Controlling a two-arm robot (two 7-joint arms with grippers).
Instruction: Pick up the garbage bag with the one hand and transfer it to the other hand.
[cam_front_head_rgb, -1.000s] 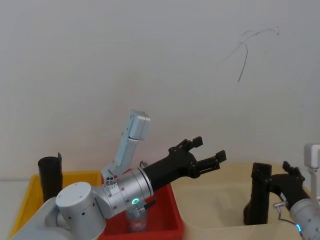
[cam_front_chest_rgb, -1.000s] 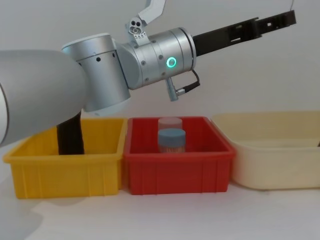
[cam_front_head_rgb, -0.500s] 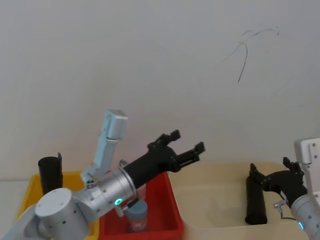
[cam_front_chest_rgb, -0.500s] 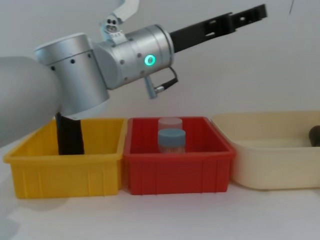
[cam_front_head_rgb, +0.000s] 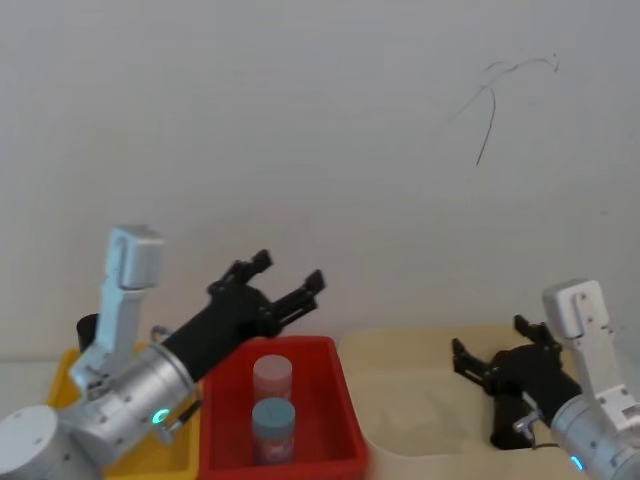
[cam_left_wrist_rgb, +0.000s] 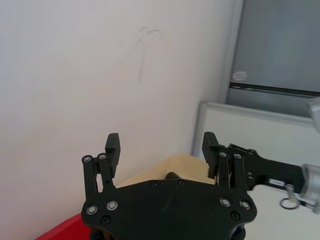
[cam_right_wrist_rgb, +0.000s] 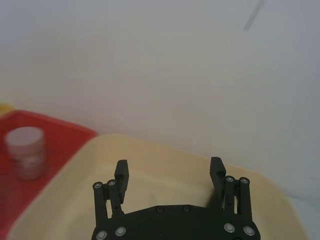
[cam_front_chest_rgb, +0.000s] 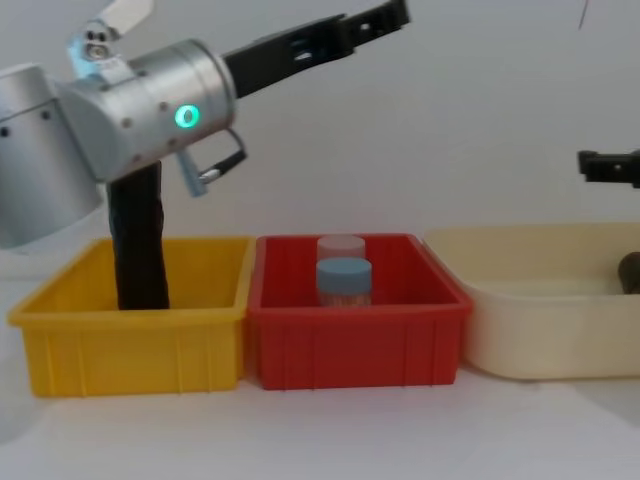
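Head view. Left gripper (cam_front_head_rgb: 288, 270) is raised over the far rim of the red bin (cam_front_head_rgb: 345, 420), fingers spread wide, nothing between them. Its silver arm carries a lit green ring. Right gripper (cam_front_head_rgb: 492, 340) hangs over the right end of the cream tub (cam_front_head_rgb: 420, 400), fingers also wide and empty. The garbage bag (cam_front_head_rgb: 505, 425) sits in the tub's right end, just under that gripper's body; contact cannot be told. In the red bin, the pink-lidded jar (cam_front_head_rgb: 272, 375) stands toward the far wall and the blue-lidded jar (cam_front_head_rgb: 272, 425) toward the near wall. The second black roll (cam_front_head_rgb: 88, 330) pokes up behind the left arm, at the yellow bin (cam_front_head_rgb: 60, 375).

Left wrist view. Left gripper (cam_left_wrist_rgb: 161, 145): fingers well apart, holding nothing. Beyond them, the right gripper (cam_left_wrist_rgb: 270, 170) over the cream tub (cam_left_wrist_rgb: 155, 172).

Right wrist view. Right gripper (cam_right_wrist_rgb: 169, 167): fingers wide, gap empty, cream tub (cam_right_wrist_rgb: 100, 165) floor below. Pink-lidded jar (cam_right_wrist_rgb: 27, 152) farther off in the red bin (cam_right_wrist_rgb: 65, 132).

Chest view. Left gripper (cam_front_chest_rgb: 385, 18) is high above the red bin (cam_front_chest_rgb: 355, 335). Second black roll (cam_front_chest_rgb: 140, 240) stands upright in the yellow bin (cam_front_chest_rgb: 130, 350), near its middle. Blue-lidded jar (cam_front_chest_rgb: 344, 280) stands in front of the pink-lidded jar (cam_front_chest_rgb: 341, 245). Right gripper (cam_front_chest_rgb: 600, 165) is above the cream tub (cam_front_chest_rgb: 540, 330). Garbage bag (cam_front_chest_rgb: 630, 270): a dark rounded end at the tub's right end, apart from the fingers.
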